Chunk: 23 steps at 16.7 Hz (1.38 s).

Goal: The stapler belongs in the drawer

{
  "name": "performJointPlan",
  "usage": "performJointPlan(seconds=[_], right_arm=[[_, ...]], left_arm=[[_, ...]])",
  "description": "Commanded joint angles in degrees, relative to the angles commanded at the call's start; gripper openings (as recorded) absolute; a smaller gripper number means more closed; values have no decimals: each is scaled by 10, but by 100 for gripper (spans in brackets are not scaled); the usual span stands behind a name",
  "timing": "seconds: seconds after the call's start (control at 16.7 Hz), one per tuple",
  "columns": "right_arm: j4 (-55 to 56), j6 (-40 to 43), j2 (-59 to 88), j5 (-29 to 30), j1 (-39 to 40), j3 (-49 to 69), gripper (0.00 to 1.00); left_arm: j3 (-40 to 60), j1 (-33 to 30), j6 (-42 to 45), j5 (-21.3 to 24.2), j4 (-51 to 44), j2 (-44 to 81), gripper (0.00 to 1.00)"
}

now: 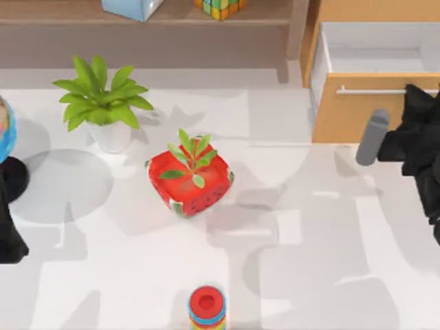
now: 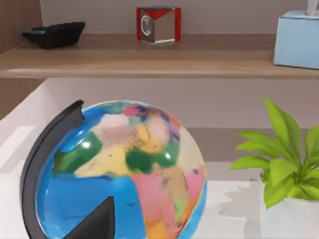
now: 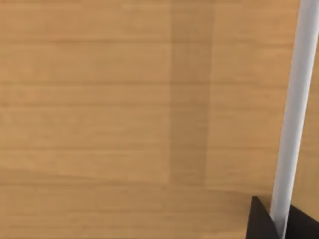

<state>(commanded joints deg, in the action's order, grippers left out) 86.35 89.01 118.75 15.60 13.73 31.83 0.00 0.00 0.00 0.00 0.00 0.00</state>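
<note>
My right gripper (image 1: 393, 143) sits up off the table (image 1: 309, 275), just in front of the open drawer (image 1: 371, 110). Its handle (image 3: 294, 114) is close. My left arm waits far left by the globe (image 2: 124, 174).

One drawer (image 1: 371, 75). Two plants: one in a white pot (image 1: 101, 103), one in a red pot (image 1: 190, 173). One globe (image 2: 124, 172). One ring stack (image 1: 207, 308). On the shelf (image 2: 149, 62): one blue box (image 2: 296, 39), one red and silver cube (image 2: 158, 24), one black object (image 2: 54, 34), one coloured cube (image 1: 220, 7). Two arms, left (image 1: 10, 234) and right (image 1: 423, 137).
</note>
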Motion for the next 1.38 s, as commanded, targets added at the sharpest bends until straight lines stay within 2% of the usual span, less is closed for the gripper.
performJointPlan(seconds=[0.36, 0.84, 1.38], right_arm=[[-5, -1, 2, 0, 0, 6, 0], [-83, -1, 54, -23, -23, 136, 0], [-115, 0, 80, -29, -29, 190, 0]], left_arm=[[0, 0, 0, 0, 0, 0, 100], [0, 0, 0, 0, 0, 0, 100], [0, 0, 0, 0, 0, 0, 100]])
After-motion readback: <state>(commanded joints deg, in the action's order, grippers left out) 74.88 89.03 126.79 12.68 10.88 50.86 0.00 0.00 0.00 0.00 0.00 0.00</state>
